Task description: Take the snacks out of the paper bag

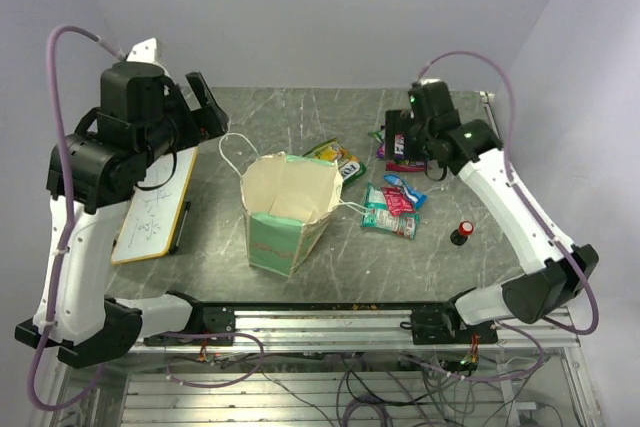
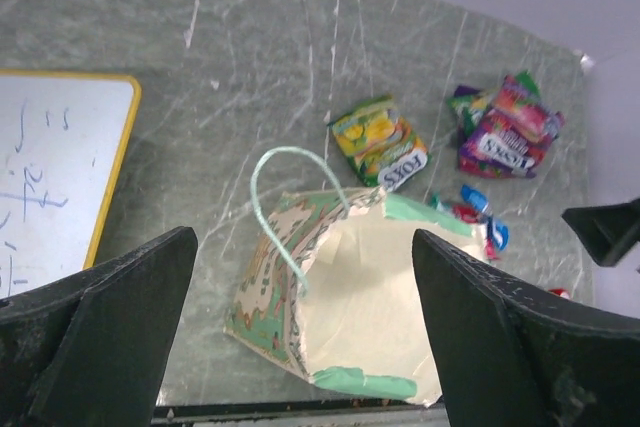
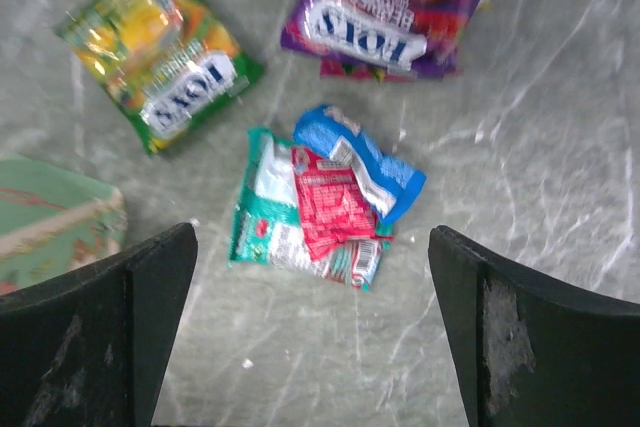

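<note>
Marble table (image 1: 300, 117); left gripper (image 2: 305, 247) hovers spread, empty, over paper bag (image 2: 365, 297); right gripper (image 3: 312, 237) likewise over snacks (image 3: 320, 209).

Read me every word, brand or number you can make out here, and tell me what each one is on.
"FOX'S": white label on the yellow-green packet.
"FOX'S": white label on the pink-purple packet; the smaller line above it is blurred.
Teal-red packet: print too small to read.
Whiteboard: handwriting, not legible.
Paper bag: printed pattern, no readable words.
</note>
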Tool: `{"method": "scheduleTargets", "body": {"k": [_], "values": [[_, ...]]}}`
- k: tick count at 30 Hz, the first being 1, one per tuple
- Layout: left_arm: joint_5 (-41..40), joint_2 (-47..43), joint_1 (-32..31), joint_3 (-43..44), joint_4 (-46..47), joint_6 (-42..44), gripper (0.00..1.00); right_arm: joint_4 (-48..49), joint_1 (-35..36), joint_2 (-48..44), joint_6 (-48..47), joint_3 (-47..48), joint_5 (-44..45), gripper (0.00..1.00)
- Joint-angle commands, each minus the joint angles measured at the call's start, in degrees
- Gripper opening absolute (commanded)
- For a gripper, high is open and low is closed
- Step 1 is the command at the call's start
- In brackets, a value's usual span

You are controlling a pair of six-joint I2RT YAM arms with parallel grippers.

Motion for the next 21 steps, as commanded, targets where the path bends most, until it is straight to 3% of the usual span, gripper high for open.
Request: {"method": "scheduleTargets", "body": {"k": [1,6,12,21], "values": [[-2.81,1.56,0.53,8.21,-0.98,1.49,1.0,-8.77,-0.05,-2.06,0.71,12.84,1.99,1.0],[-2.0,1.38,0.53,15.07,4.36,3.16,1.0,-9.98,-0.05,-4.72,-1.65,27.27,-1.77,1.0],[-3.74,-3.95,0.53,13.65,14.16,5.61,1.0,-7.05,-0.09,-8.93,-1.26,39.35,-5.75,1.0],[-9.63,-7.41,0.57,14.77,18.4,9.06,0.99,0.09,-0.05,-16.34,2.47,40.56,-2.31,1.0]]}}
